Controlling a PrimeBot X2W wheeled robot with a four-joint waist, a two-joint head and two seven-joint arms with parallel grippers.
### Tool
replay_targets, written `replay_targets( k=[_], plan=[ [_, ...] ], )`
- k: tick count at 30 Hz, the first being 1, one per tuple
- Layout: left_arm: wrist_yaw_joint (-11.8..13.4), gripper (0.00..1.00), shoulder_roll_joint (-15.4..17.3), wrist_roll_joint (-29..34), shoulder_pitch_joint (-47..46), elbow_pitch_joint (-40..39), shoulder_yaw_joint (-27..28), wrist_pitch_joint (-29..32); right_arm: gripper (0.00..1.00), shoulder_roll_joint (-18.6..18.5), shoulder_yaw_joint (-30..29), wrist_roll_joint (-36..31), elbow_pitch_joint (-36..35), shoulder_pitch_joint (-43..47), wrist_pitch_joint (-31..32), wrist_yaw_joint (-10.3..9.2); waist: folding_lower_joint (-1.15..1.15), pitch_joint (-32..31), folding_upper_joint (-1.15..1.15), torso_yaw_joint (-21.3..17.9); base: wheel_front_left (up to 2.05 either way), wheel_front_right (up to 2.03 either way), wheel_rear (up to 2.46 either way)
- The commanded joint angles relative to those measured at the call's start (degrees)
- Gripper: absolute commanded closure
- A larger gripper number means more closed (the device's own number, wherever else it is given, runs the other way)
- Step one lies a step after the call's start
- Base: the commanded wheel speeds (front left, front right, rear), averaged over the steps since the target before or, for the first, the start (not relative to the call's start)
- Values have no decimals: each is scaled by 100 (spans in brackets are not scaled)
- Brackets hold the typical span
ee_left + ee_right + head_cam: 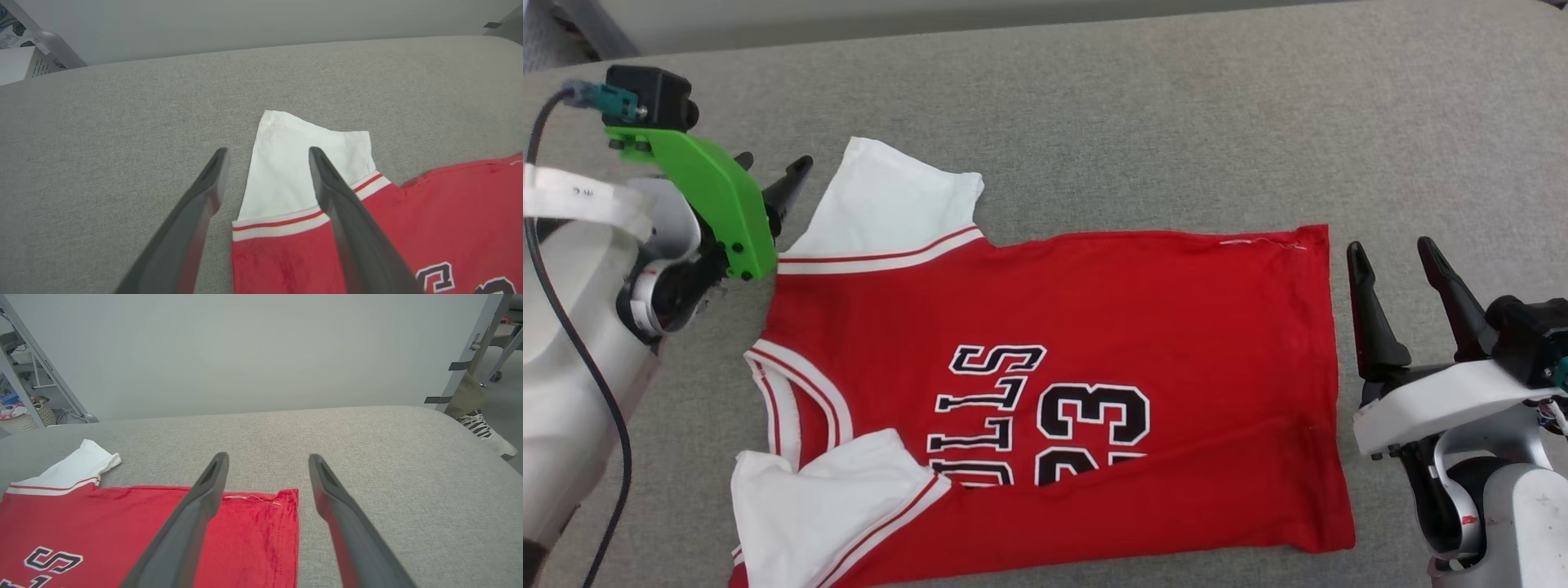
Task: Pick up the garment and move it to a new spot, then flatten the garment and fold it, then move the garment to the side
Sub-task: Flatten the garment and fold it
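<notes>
The left gripper (772,170) hovers at the shirt's (1143,318) far white sleeve, fingers spread wide, holding nothing. The shirt lies flat, lettering up, on the grey cushion (1176,114). The right gripper (1392,249) is just beside its hem, equally wide, empty.

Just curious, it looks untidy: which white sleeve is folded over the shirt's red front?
The near sleeve, at the head view's bottom edge; the far sleeve sticks straight out, lying flat.
</notes>
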Motion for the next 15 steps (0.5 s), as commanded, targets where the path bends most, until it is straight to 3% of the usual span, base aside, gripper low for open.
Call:
replay_targets(
  k=[1, 8, 15],
  plan=[
    [-115, 0, -32, -68, -246, 169, -43, 199, 0, 6, 27, 30, -16, -112, -53, 1, -1, 345, 0, -341, 0, 0, 0],
    [-425, 0, -13, -73, -943, 935, -288, 1195, 0, 6, 96, 185, 56, -197, -213, 1, -1, 727, 0, -691, 0, 0, 0],
    [-511, 0, -16, -50, -1314, 1418, -394, 1632, 0, 7, 120, 305, 104, -215, -348, 1, -1, 1085, 0, -888, 0, 0, 0]
  ],
)
